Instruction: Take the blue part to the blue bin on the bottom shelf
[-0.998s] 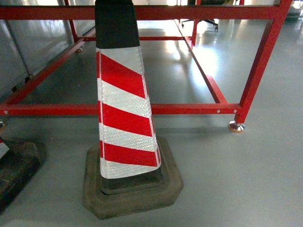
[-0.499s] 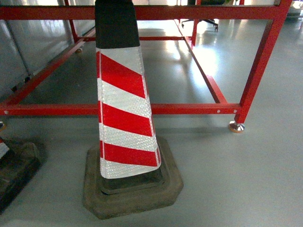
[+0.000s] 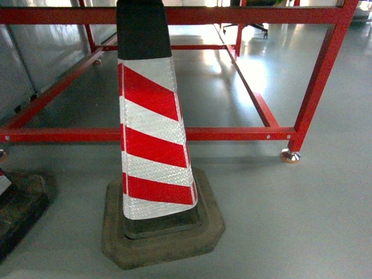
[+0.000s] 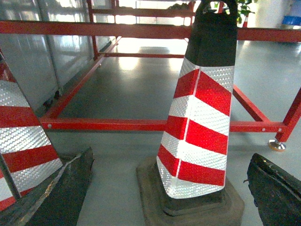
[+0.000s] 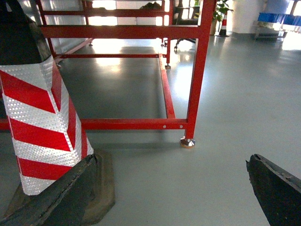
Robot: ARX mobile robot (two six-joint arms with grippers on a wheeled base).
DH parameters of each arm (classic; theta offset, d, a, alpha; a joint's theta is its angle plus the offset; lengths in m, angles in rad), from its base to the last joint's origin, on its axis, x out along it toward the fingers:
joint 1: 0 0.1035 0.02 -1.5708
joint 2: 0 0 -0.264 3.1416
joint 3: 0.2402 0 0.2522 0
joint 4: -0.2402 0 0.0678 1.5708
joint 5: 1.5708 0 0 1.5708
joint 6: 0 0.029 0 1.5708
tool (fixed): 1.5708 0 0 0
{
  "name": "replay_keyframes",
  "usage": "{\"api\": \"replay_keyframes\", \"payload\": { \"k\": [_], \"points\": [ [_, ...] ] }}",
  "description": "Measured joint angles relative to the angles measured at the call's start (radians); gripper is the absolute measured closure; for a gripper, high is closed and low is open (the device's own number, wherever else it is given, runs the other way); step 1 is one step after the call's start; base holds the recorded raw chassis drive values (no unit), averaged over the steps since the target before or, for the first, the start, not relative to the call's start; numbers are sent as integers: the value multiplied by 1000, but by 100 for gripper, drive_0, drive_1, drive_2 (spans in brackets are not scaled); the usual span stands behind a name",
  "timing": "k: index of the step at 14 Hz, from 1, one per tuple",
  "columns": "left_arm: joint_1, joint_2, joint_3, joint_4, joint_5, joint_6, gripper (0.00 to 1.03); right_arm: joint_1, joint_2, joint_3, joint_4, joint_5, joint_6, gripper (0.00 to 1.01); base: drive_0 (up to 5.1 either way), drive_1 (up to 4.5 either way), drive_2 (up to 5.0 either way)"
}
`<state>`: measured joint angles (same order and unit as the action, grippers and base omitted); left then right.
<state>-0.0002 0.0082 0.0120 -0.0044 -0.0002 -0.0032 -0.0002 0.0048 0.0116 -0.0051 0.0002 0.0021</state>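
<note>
The blue part and the bottom shelf are out of view in every frame. My left gripper [image 4: 171,155] is open, its dark fingers [image 4: 66,190] spread wide at the lower corners of the left wrist view with nothing between them. A red-and-white traffic cone [image 4: 200,122] stands on the floor just ahead of it. My right gripper [image 5: 171,157] is also open and empty over bare grey floor, with the same cone [image 5: 40,122] at its left finger. Neither gripper shows in the head view.
The cone [image 3: 152,133] on its dark rubber base [image 3: 163,232] fills the middle of the head view. A second cone [image 4: 19,136] stands to the left. Behind is a red steel frame [image 3: 232,134] with a metal foot [image 3: 289,155]. Something blue [image 5: 277,18] sits far off at the right.
</note>
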Motion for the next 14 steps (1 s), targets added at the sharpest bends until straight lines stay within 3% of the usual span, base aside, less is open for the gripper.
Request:
{"api": "replay_keyframes", "payload": {
  "k": [14],
  "points": [
    [0, 0, 0, 0, 0, 4, 5, 0, 0, 0, 1, 1, 1, 3, 0, 0, 0]
  ]
}}
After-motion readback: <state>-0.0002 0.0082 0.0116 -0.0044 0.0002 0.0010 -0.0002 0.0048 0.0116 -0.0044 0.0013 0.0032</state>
